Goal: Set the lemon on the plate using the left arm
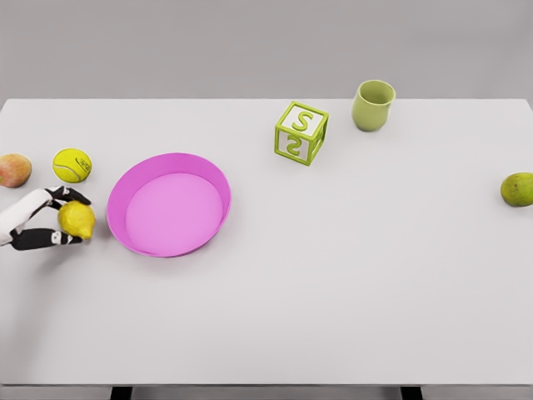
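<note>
Now, taking the pink plate as my marker on the white table, I start farthest to its left, where a reddish peach-like fruit sits at the table's edge. Just right of that fruit, and still left of the plate and a little behind it, lies a yellow tennis ball. In front of the ball, my left hand reaches in from the left edge, its dark fingers clamped around the lemon, some above it and some below. The lemon is just beside the plate's left rim, outside it; whether it rests on the table or is lifted clear I cannot tell. The plate itself is shallow and round.

To the right of the plate and farther back stands a green letter block, showing an S on its top face and another on its front. Right of the block, farther from the plate again and near the back edge, is a light green cup, upright. Well apart from the plate, at the table's far right edge, lies a green mango-like fruit.
</note>
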### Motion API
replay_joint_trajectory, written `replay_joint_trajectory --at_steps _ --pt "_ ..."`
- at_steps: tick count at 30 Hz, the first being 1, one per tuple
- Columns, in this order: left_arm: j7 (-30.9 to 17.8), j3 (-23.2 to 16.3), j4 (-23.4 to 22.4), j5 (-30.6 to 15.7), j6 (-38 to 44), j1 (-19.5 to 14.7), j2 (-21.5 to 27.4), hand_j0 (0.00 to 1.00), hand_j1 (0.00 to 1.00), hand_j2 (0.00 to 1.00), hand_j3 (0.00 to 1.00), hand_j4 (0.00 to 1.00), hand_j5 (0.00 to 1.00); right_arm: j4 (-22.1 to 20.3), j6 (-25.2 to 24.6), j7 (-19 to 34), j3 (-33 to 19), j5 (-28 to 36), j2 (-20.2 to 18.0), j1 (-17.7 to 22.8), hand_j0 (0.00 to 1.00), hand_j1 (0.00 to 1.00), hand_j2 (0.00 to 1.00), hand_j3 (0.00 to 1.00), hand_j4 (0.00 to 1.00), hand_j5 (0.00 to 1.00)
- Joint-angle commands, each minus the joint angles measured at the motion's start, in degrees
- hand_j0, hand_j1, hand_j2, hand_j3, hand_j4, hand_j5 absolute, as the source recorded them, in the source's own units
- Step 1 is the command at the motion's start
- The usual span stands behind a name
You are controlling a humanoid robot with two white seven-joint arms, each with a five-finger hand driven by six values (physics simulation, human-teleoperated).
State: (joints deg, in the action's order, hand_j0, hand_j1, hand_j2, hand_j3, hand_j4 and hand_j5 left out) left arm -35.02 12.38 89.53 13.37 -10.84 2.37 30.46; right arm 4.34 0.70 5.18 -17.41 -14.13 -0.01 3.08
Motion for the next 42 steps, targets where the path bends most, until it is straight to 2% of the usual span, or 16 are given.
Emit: replay_joint_trajectory --at_steps 1,10,21,24,31,42 --pt "0.0 1.1 0.7 -0.4 0.0 0.0 0.0 0.52 0.52 0.52 0.52 0.52 0.52 0.1 0.0 0.0 0.0 0.0 0.0 0.0 1.00 1.00 1.00 1.00 1.00 1.00" --pt "0.0 3.3 2.8 -0.4 0.1 -0.6 0.0 0.52 0.52 0.52 0.52 0.52 0.52 0.0 0.0 0.0 0.0 0.0 0.0 0.0 1.00 1.00 1.00 1.00 1.00 1.00" --pt "0.0 2.6 4.2 -0.4 0.0 -4.1 -0.3 0.52 0.52 0.52 0.52 0.52 0.52 0.1 0.0 0.0 0.0 0.0 0.0 0.0 1.00 1.00 1.00 1.00 1.00 1.00" --pt "0.0 2.3 5.7 -0.4 0.0 -5.0 -1.7 0.52 0.52 0.52 0.52 0.52 0.52 0.1 0.0 0.0 0.0 0.0 0.0 0.0 1.00 1.00 1.00 1.00 1.00 1.00" --pt "0.0 -1.0 6.3 -0.4 0.0 -7.9 -4.0 0.52 0.52 0.52 0.52 0.52 0.52 0.1 0.0 0.0 0.0 0.0 0.0 0.0 1.00 1.00 1.00 1.00 1.00 1.00" --pt "0.0 -6.2 9.3 0.0 -0.1 -9.2 -7.3 0.52 0.52 0.52 0.52 0.52 0.52 0.1 0.0 0.0 0.0 0.0 0.0 0.0 1.00 1.00 1.00 1.00 1.00 1.00"
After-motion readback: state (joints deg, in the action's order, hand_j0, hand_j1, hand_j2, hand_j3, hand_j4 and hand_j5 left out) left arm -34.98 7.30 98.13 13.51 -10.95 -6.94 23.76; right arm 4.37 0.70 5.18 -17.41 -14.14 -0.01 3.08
